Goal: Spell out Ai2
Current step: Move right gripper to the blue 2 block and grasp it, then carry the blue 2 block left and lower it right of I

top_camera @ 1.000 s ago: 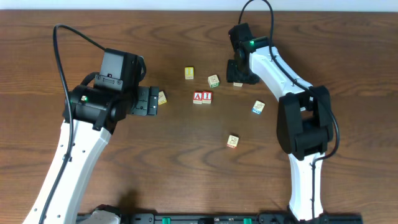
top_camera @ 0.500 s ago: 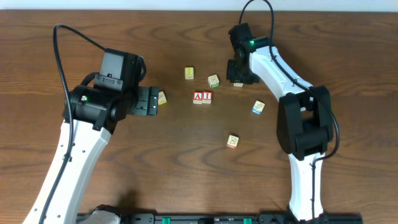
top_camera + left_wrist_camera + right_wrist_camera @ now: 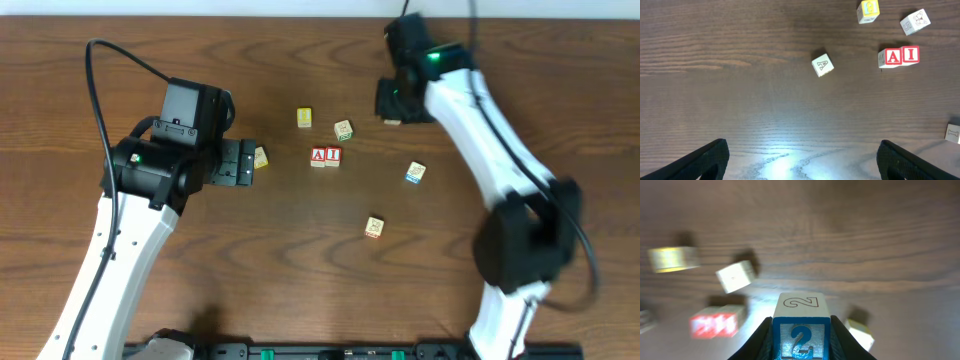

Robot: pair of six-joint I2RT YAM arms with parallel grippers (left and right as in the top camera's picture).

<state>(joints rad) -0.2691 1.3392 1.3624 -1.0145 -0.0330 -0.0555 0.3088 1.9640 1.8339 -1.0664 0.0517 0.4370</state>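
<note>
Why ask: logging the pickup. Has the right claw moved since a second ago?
Yes. Right claw, holding the 2 cube, shifted up-image, away from the AI pair.

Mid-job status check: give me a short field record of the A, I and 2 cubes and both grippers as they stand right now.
A cube: red face up, touching the I cube
I cube: at image-right of A; the pair reads "AI"
2 cube: gripped between the fingers of the right gripper, not yet beside I
left gripper: open, holding nothing
remaining: place 2 at image-right of I
</note>
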